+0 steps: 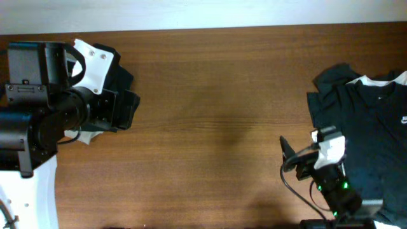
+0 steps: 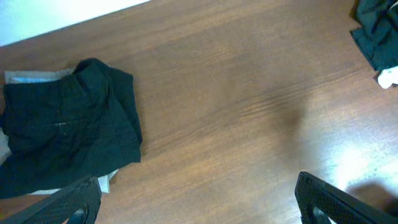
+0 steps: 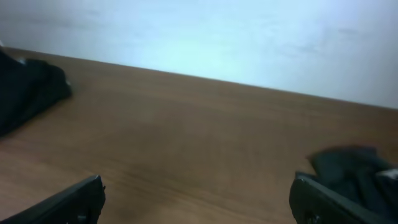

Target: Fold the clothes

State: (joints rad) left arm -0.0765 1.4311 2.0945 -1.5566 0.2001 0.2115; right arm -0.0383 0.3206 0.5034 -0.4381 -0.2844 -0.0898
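A folded black garment lies at the table's left end, on top of something pale; in the overhead view my left arm partly covers it. My left gripper is open and empty, over bare wood just right of that garment. A black shirt with white collar trim and a small logo lies spread at the right end. My right gripper is open and empty, over bare wood, beside the shirt's left edge. In the overhead view it sits near the front right.
The brown wooden table runs between the two garments. A pale wall stands behind the table's far edge. The left arm's bulky black and white body occupies the left end, and a white base shows at the front left corner.
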